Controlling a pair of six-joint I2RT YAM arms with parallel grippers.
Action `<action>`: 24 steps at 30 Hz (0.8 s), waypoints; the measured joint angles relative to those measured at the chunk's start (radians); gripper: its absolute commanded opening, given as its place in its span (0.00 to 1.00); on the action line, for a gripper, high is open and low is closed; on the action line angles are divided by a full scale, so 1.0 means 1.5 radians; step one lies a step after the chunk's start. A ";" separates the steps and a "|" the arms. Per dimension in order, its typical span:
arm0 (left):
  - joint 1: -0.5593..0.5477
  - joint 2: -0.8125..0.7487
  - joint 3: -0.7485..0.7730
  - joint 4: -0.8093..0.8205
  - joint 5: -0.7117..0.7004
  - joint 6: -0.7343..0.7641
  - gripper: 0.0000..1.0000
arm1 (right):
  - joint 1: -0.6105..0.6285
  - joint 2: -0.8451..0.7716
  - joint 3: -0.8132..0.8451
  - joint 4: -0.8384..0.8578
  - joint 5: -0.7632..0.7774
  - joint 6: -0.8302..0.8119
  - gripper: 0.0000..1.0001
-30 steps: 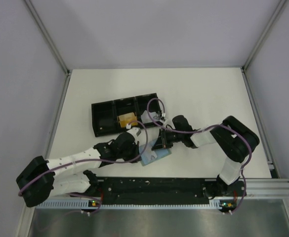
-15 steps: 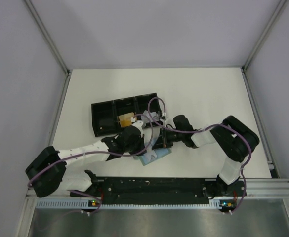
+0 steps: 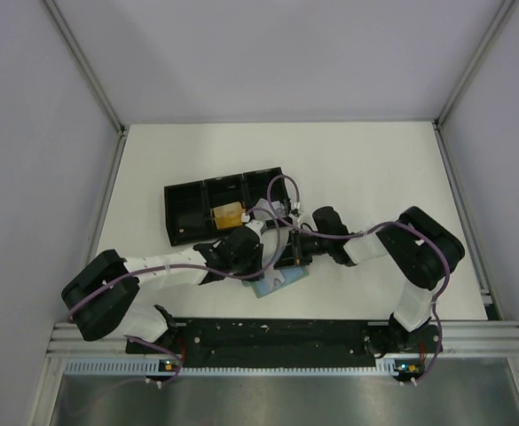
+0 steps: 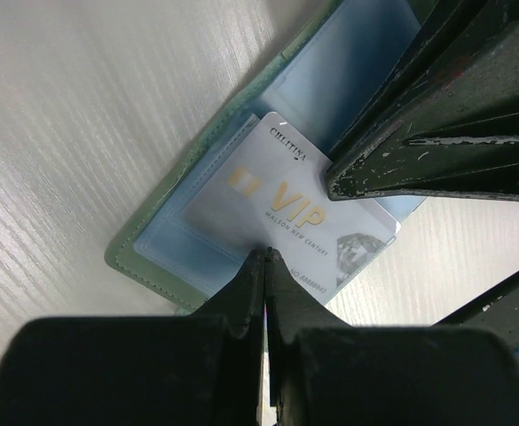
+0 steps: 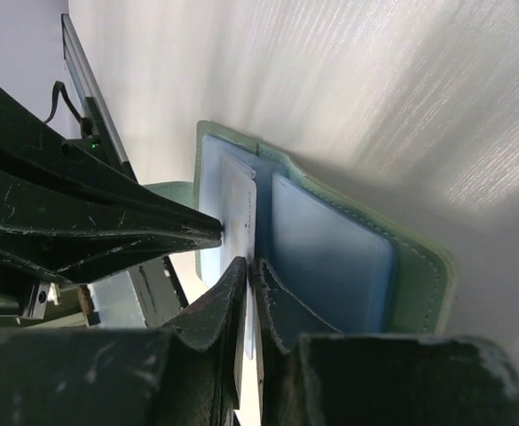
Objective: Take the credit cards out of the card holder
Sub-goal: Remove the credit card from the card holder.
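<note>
The card holder (image 4: 166,226) lies open on the white table, pale green with blue plastic sleeves; it also shows in the top view (image 3: 281,282) and the right wrist view (image 5: 330,257). A silvery-grey VIP credit card (image 4: 299,209) sticks partly out of one sleeve. My left gripper (image 4: 266,256) is shut, its tips resting on the card. My right gripper (image 5: 252,266) is shut too, its tips touching the card's (image 5: 237,200) edge from the opposite side. Both grippers meet over the holder in the top view. A tan card (image 3: 227,216) lies in the black tray's middle compartment.
The long black three-compartment tray (image 3: 188,217) sits just behind and left of the holder. The black rail (image 3: 277,333) at the near edge lies close in front of it. Purple cables loop over both wrists. White walls enclose the table.
My left arm has shifted slightly, its gripper staying at the holder. My right gripper has stayed on the holder. The holder has hardly moved.
</note>
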 measured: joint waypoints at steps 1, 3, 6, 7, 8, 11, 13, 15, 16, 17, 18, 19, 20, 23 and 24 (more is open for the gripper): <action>0.000 0.003 0.002 0.001 0.002 0.000 0.00 | -0.001 0.000 0.000 0.000 0.000 0.000 0.07; 0.000 0.004 0.003 0.001 0.004 0.000 0.00 | -0.003 0.000 0.000 0.001 -0.001 0.001 0.07; 0.000 0.004 0.003 -0.003 0.004 0.000 0.00 | -0.004 0.000 -0.004 0.009 -0.003 0.002 0.07; 0.000 0.004 0.004 -0.005 0.004 0.001 0.00 | -0.005 0.000 -0.007 0.013 -0.005 0.004 0.06; 0.000 0.004 0.004 -0.006 0.004 0.001 0.00 | -0.007 0.000 -0.010 0.017 -0.007 0.006 0.05; 0.000 0.004 0.005 -0.009 0.004 0.003 0.00 | -0.015 0.000 -0.019 0.029 -0.013 0.011 0.01; 0.000 0.004 0.005 -0.010 0.004 0.003 0.00 | -0.019 0.000 -0.022 0.032 -0.017 0.017 0.00; 0.000 0.004 0.005 -0.010 0.004 0.003 0.00 | -0.020 0.001 -0.024 0.038 -0.020 0.019 0.00; 0.000 0.005 0.006 -0.010 0.004 0.003 0.00 | -0.021 0.001 -0.026 0.044 -0.021 0.019 0.00; 0.000 0.005 0.006 -0.011 0.004 0.003 0.00 | -0.021 0.001 -0.027 0.046 -0.023 0.021 0.00; 0.000 0.006 0.007 -0.012 0.004 0.004 0.00 | -0.021 0.001 -0.027 0.049 -0.024 0.022 0.00; 0.000 0.007 0.007 -0.012 0.004 0.004 0.00 | -0.022 0.001 -0.027 0.051 -0.026 0.023 0.00; 0.000 0.007 0.008 -0.013 0.004 0.004 0.00 | -0.024 0.001 -0.029 0.055 -0.028 0.023 0.00; 0.000 0.007 0.009 -0.014 0.004 0.005 0.00 | -0.030 0.001 -0.032 0.056 -0.031 0.023 0.00; 0.000 0.007 0.009 -0.014 0.004 0.005 0.00 | -0.034 0.001 -0.033 0.057 -0.032 0.023 0.00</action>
